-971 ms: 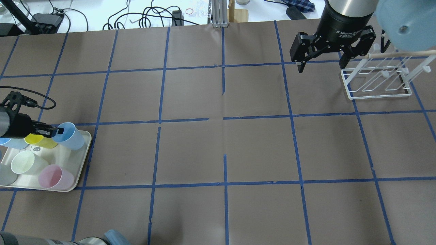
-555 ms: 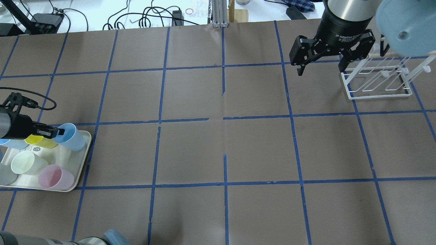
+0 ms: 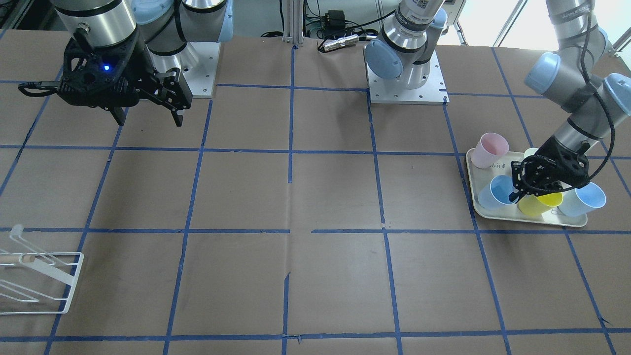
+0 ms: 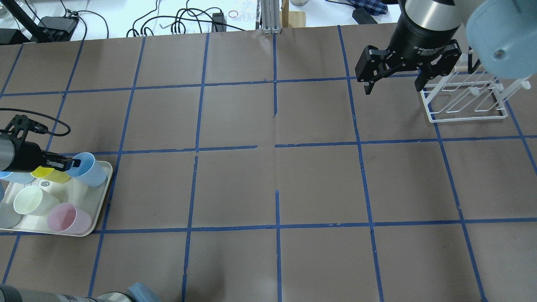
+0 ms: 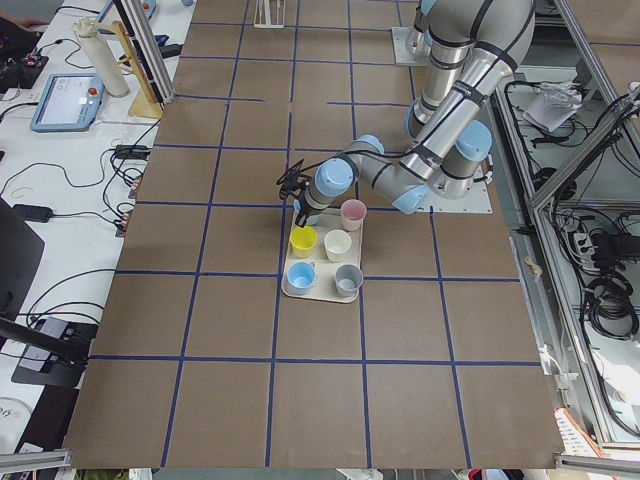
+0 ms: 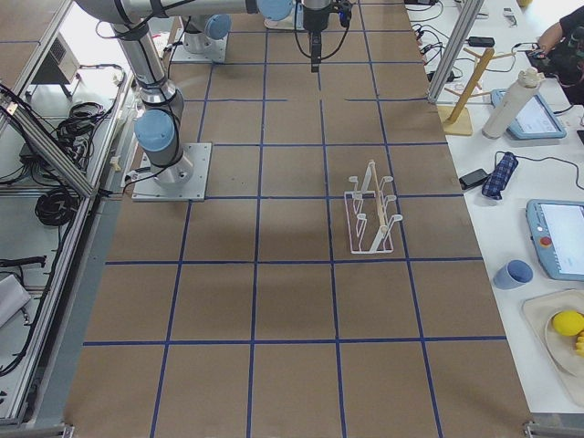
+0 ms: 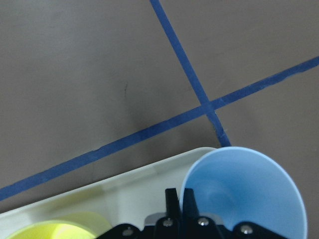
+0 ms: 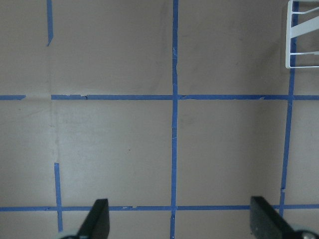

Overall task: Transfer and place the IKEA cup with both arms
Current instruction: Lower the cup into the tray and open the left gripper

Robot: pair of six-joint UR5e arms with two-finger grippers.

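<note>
The sky blue IKEA cup [image 4: 91,171] stands at the far right corner of the white tray [image 4: 105,193]. My left gripper [image 4: 70,163] is low over the tray and shut on the cup's rim, one finger inside and one outside. The left wrist view shows the cup [image 7: 249,194] with my fingers [image 7: 172,201] pinching its rim. In the front view the cup [image 3: 494,193] is beside the left gripper [image 3: 518,195]. My right gripper [image 4: 393,89] is open and empty, high above the far right of the table, next to the wire rack; it also shows in the front view [image 3: 148,118].
The tray also holds a yellow cup [image 4: 49,173], a pale green cup [image 4: 31,200], a pink cup [image 4: 67,218], a grey cup [image 4: 6,214] and a paler blue cup [image 3: 584,199]. A white wire rack [image 4: 463,100] stands at the far right.
The right gripper has drifted slightly left and nearer to the robot, still open. The left gripper and the blue cup have shifted only a little on the tray.
</note>
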